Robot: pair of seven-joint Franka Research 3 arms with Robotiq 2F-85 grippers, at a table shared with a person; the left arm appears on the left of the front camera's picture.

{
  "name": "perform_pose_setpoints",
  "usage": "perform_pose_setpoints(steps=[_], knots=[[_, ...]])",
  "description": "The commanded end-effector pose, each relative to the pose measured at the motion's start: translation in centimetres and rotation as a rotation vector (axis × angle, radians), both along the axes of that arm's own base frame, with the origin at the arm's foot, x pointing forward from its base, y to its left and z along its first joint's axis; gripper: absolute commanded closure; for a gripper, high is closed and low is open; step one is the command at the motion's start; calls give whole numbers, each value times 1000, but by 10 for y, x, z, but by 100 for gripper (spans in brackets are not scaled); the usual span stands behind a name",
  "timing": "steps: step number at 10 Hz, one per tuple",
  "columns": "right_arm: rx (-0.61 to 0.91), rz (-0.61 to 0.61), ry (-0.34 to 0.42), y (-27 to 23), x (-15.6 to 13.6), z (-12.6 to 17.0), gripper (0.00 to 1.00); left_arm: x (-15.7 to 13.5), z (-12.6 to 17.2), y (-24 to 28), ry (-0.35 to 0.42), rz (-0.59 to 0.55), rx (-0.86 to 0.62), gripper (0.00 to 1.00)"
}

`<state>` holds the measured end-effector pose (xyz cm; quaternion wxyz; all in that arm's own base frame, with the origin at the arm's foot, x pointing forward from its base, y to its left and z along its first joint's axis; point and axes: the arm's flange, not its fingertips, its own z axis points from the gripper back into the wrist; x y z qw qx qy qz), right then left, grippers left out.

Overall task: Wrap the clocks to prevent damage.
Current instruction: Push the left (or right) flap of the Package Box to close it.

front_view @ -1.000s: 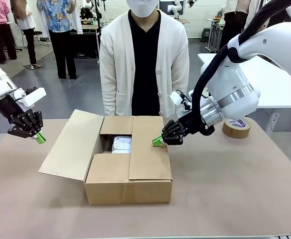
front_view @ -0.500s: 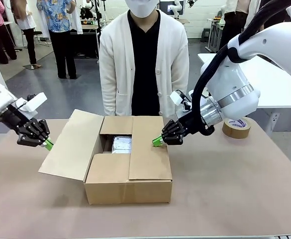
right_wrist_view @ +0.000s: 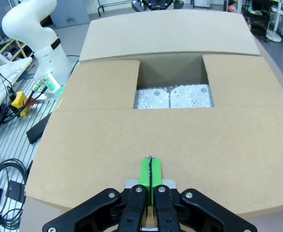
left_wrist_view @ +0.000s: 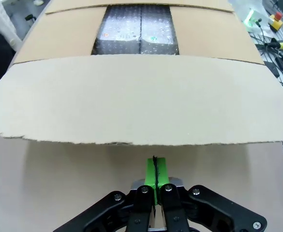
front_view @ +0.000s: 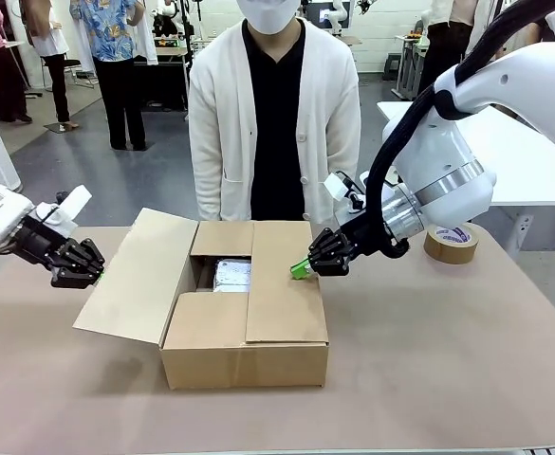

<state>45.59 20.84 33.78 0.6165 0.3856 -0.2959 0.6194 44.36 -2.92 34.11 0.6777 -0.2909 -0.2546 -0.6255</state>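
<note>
Your left tool is pressed shut on nothing. In the front view it hangs low over the tabletop at the left, just beside the outer edge of the left flap of the cardboard box. That flap stands open and leans outward, so I judge the shut tip is placed there to push it over. Your right tool, also pressed shut and empty, has its tip down on the right flap, which lies folded flat, probably to hold it down. The wrapped clocks sit inside the box as a silvery patch in the gap between the flaps. A person waits at the far side, hands down, and a tape roll lies at the far right, well apart from the box, likely for sealing. In the left wrist view, the pads meet with no gap. The left flap's rough edge runs across just ahead of them, apart from them, a clearance the front view leaves unclear. Beyond it you can make out two bubble-wrapped bundles lying side by side. In the right wrist view, the pads meet over the flat right flap, with the same two bundles ahead and the raised left flap beyond. Whether the tip actually touches the cardboard you cannot tell from here.
</note>
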Motion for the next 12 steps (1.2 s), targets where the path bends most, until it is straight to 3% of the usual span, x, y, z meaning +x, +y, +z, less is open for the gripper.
perform_pose_setpoints(steps=[1,4,6,12], knots=[[2,-11,11,1,-1,-5,99,15,-25,0,33,-120,-119,100],[2,-11,11,1,-1,-5,99,27,-42,-9,66,-251,-260,100],[2,-11,11,1,-1,-5,99,30,-45,-14,81,-205,-362,100],[2,-11,11,1,-1,-5,99,27,-28,-34,127,-152,-451,100]])
